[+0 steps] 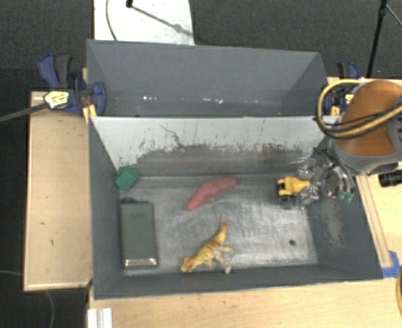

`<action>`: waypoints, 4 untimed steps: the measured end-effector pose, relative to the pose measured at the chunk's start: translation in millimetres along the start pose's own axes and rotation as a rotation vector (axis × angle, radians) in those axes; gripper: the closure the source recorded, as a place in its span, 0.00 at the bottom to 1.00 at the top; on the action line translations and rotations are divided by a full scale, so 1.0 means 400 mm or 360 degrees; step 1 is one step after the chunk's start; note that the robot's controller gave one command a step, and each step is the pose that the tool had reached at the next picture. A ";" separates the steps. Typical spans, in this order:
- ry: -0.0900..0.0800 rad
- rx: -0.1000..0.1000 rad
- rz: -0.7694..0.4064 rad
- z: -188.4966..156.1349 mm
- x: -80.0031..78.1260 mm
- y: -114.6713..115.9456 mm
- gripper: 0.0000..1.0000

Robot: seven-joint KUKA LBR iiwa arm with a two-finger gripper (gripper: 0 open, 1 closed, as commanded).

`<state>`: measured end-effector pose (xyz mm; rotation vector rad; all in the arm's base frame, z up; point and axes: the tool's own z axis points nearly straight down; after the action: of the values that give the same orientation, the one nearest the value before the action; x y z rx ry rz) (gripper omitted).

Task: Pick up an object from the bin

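My gripper [321,180] hangs low at the bin's right side, near the right wall. A small yellow toy with black parts [292,186] lies right against the gripper's left end, touching or nearly touching it. Whether the gripper grasps the toy cannot be made out. A pink-red elongated thing [211,191] lies on the floor towards the middle, well to the left of the gripper. Further towards the front, a yellow toy dinosaur [208,252] lies on its side.
A grey flat rectangular box [138,234] lies along the left wall, with a small green lump [127,178] behind it in the back left corner. The arm's orange cover and yellow cables overhang the bin's right rim. Bare floor stretches between the dinosaur and the right wall.
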<state>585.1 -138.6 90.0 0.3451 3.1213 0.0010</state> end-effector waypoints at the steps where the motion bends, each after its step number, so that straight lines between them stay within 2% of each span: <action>1: -0.0006 0.0000 -0.0001 -0.025 -0.003 0.000 1.00; 4: -0.0007 0.0000 -0.0004 -0.088 -0.004 0.000 1.00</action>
<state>586.7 -138.8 125.1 0.3410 3.1172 0.0003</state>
